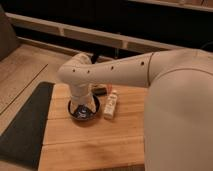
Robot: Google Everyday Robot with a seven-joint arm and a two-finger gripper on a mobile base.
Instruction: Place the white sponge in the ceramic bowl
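The ceramic bowl [81, 116] sits directly beneath the end effector [83, 103], whose jaws stand wide apart, gripping nothing visible.

The ceramic bowl [83, 112] sits toward the table's [90, 145] far-left corner, the gripper [82, 103] above it. A bottle [111, 104] lies just right; a mat [25, 125] flanks the left edge.

Dark blue-black ceramic bowl [79, 116]
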